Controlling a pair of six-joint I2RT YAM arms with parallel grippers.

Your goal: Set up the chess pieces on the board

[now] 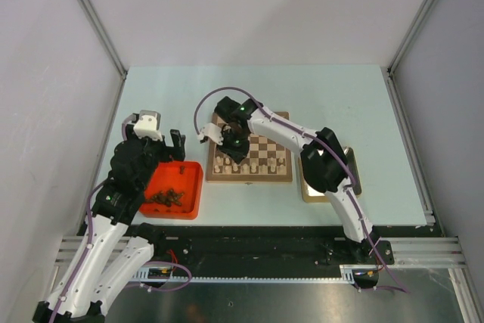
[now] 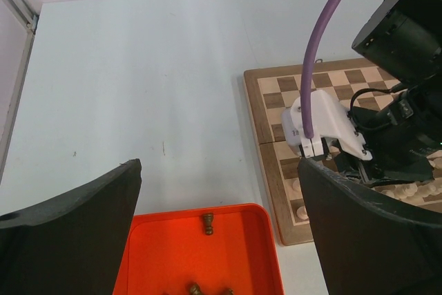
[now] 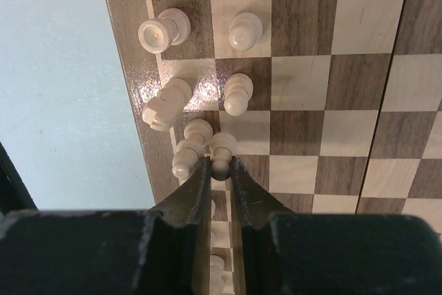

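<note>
The chessboard [image 1: 266, 158] lies mid-table and also shows in the right wrist view [image 3: 359, 101] and the left wrist view [image 2: 276, 108]. My right gripper [image 3: 220, 168] is shut on a pale pawn [image 3: 222, 147] by its head, at the board's left columns; in the top view the gripper [image 1: 229, 147] hangs over the board's left part. Other pale pieces stand or lean close by: a rook [image 3: 164, 31], two pawns [image 3: 245, 30], a knight [image 3: 166, 105] and a tall piece [image 3: 188, 148] touching the held pawn. My left gripper [image 2: 221, 233] is open and empty above the red tray's far edge.
The red tray [image 1: 190, 187] sits left of the board and holds several dark brown pieces [image 1: 166, 197]; one lies near its far rim [image 2: 208, 223]. A gold tin [image 1: 353, 179] lies right of the board, partly under the right arm. Frame posts stand at the table's back corners.
</note>
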